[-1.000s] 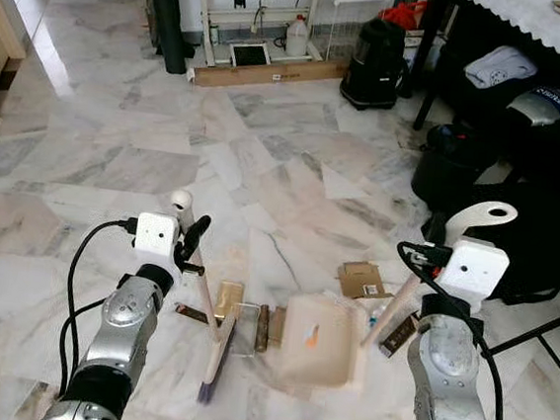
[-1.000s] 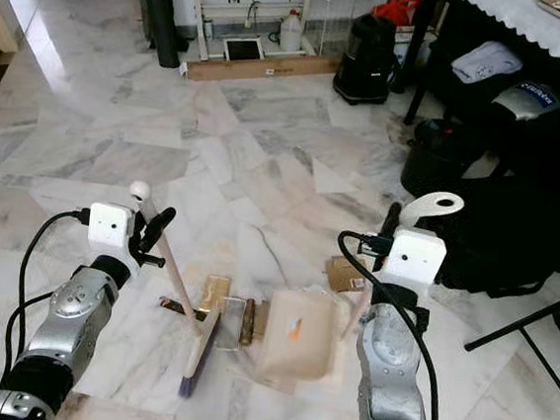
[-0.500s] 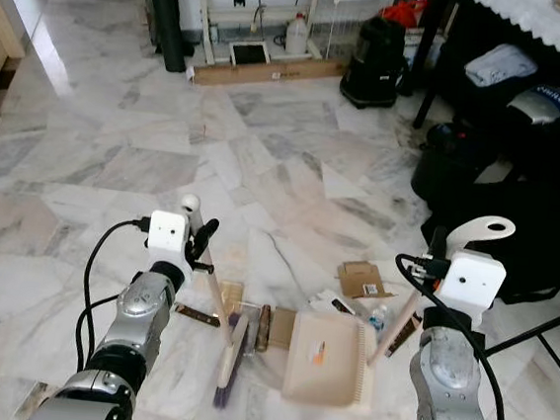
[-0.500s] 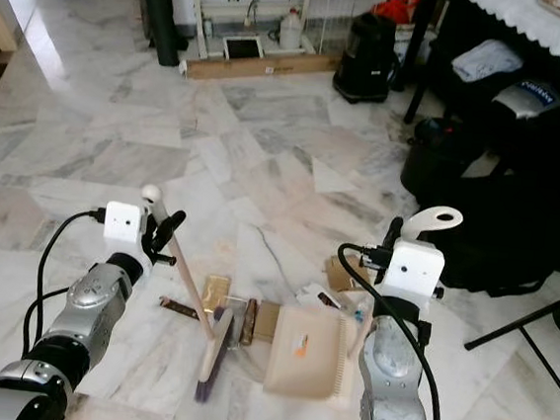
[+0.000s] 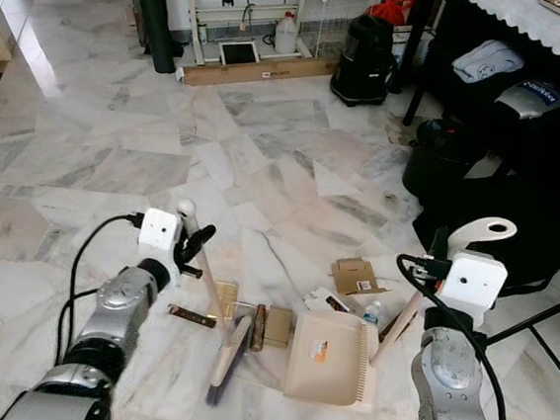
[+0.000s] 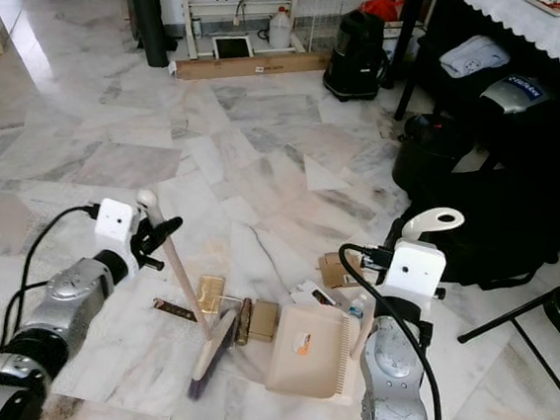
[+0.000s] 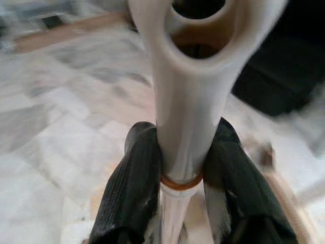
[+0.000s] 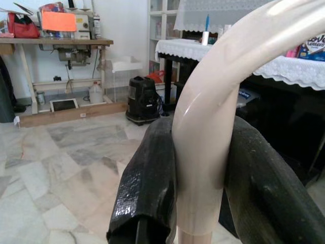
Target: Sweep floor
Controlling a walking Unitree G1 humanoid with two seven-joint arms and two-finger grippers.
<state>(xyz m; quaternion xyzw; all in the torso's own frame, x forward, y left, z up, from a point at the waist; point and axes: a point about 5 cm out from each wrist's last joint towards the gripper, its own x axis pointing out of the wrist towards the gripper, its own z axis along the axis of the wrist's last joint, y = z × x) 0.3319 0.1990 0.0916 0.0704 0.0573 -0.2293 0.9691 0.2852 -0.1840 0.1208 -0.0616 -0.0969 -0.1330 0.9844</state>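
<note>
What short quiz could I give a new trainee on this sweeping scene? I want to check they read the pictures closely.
1. True or false: the left gripper is shut on the brush handle.
2. Which does the right gripper hold? A) the plastic jug B) the dustpan handle C) the cardboard piece
3. Fill in: the brush head rests on the floor beside the dustpan, on the robot's ____ side of it.

Key: 1 true. 2 B. 3 left. Small litter lies between brush head and dustpan; the cardboard piece lies on the marble floor beyond the pan.
</note>
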